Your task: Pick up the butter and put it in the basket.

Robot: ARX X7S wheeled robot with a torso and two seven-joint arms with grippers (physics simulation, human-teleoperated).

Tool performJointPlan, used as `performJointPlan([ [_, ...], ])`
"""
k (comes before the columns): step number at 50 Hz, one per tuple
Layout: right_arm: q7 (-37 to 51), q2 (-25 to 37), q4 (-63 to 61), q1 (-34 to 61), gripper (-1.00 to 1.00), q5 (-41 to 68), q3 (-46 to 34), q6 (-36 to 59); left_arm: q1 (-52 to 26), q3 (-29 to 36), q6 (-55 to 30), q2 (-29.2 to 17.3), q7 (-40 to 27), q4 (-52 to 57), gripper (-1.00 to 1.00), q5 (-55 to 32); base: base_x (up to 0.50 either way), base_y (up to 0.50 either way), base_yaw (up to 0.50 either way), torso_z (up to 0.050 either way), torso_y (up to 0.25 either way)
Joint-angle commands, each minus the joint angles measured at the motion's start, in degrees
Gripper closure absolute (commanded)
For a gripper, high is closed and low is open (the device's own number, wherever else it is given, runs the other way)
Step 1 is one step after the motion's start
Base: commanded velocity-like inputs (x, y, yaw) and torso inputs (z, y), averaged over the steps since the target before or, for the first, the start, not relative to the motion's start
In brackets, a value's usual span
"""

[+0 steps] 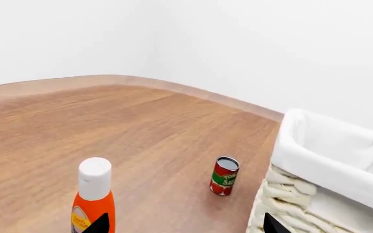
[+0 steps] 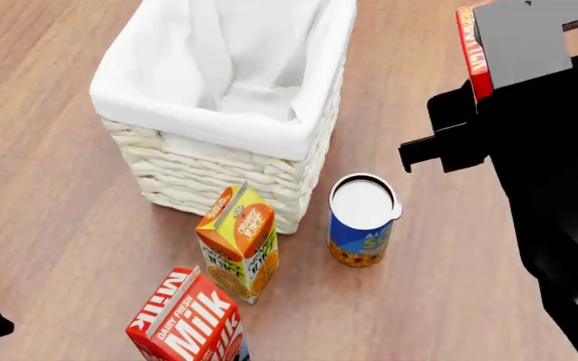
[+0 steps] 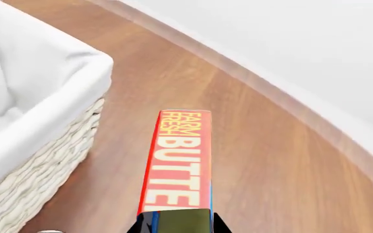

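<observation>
The butter (image 3: 177, 165), a flat red-orange box with white "BUTTER" lettering, is held in my right gripper (image 3: 177, 224), whose jaws press on both its sides. In the head view the butter (image 2: 471, 51) shows as a red edge beside the black right arm, lifted above the table to the right of the basket (image 2: 299, 143). The basket is a large cream wicker box with white cloth lining; it also shows in the right wrist view (image 3: 37, 145) and the left wrist view (image 1: 329, 165). My left gripper (image 1: 186, 225) is open and empty, low beside the basket.
An orange juice carton (image 2: 238, 241), a red-and-white milk carton (image 2: 189, 323) and a blue can (image 2: 361, 219) stand in front of the basket. An orange bottle with a white cap (image 1: 94, 199) and a small red tomato sauce can (image 1: 225, 175) stand near my left gripper.
</observation>
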Motion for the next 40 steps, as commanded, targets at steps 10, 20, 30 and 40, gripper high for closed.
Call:
performJointPlan([
  [10, -11.19, -8.68, 32.16, 23.14, 1.0, -7.97, -8.48, -6.73, 0.3, -0.56, -0.58, -0.31, -1.29, 1.45, -1.0, -1.32, 0.0, 0.0, 0.0, 0.001, 0.002],
  [20, -18.56, -14.07, 45.69, 32.36, 1.0, -8.97, -11.93, -10.37, 0.27, -0.33, -0.58, -0.34, -1.49, 1.43, -1.0, -1.45, 0.0, 0.0, 0.0, 0.0, 0.001],
  [30, -29.25, -21.56, 60.24, 37.31, 1.0, -10.97, -17.84, -17.52, 0.37, -0.84, -0.98, -0.72, -2.06, 2.04, -1.0, -2.32, 0.0, 0.0, 0.0, 0.001, 0.002],
  [40, -38.69, -29.28, 75.4, 41.62, 1.0, -13.21, -22.01, -26.11, 0.39, -0.72, -1.08, -0.83, -2.35, 2.19, -1.0, -2.53, 0.0, 0.0, 0.0, 0.0, 0.001],
])
